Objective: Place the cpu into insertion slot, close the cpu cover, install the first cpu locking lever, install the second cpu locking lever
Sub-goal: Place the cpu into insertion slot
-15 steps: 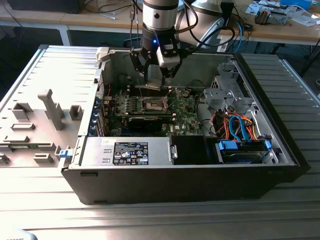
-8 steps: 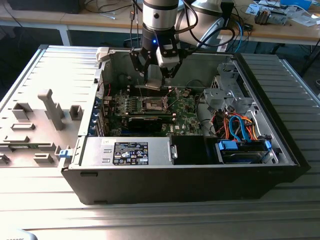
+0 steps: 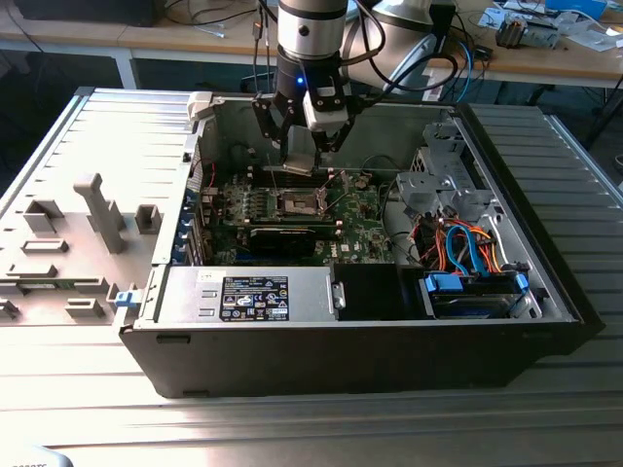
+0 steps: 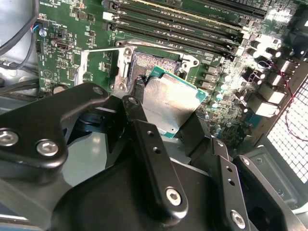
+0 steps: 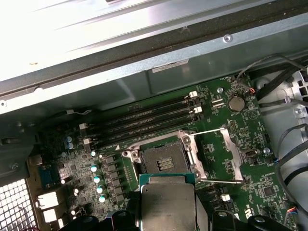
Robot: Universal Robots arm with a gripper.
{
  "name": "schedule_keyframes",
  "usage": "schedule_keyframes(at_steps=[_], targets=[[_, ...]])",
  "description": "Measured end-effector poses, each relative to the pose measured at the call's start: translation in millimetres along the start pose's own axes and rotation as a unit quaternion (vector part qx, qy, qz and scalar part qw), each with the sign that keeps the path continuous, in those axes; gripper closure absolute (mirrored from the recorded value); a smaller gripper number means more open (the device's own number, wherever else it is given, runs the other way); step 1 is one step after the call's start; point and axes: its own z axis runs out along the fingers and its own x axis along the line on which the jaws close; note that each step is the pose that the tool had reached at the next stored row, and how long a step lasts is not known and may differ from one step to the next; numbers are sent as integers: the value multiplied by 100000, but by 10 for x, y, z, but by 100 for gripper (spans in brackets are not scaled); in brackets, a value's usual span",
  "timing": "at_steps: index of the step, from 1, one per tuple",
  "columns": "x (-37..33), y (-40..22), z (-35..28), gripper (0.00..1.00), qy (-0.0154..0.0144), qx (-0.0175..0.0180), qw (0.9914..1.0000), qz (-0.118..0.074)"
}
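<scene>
The black fingers (image 4: 149, 144) of the gripper (image 4: 166, 108) are closed on the cpu (image 5: 168, 207), pinching it by two opposite edges with its silvery-grey top facing the wrist cameras and a green rim showing around the metal. The chip hangs level above the motherboard (image 3: 360, 219), not touching it.

In the first wrist view the insertion slot (image 5: 162, 161) lies just beside the held chip, and its dark recess is bare. The cpu cover (image 5: 232, 154) is swung open off the slot and lies to one side of it, with green board showing through its window. The long black memory slots (image 5: 144, 122) run along another side of the slot.

On the exterior view's clock face, taking the chip as centre, the slot sits close by at six o'clock and the arm (image 3: 311, 29) rises at twelve. Past the slot at six, the silver-grey power supply box (image 3: 243, 292) with a black label rests against the near wall of the open computer case (image 3: 389, 360). Orange and blue cables (image 3: 467, 243) lie at four o'clock. The grey side panel (image 3: 127, 136) lies flat outside the case at nine.
</scene>
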Motion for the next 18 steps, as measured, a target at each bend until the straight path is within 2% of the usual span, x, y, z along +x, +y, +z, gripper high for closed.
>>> schedule_keyframes(at_steps=[18], targets=[[0, 0, 1, 45, -51, 47, 99984, 1790]])
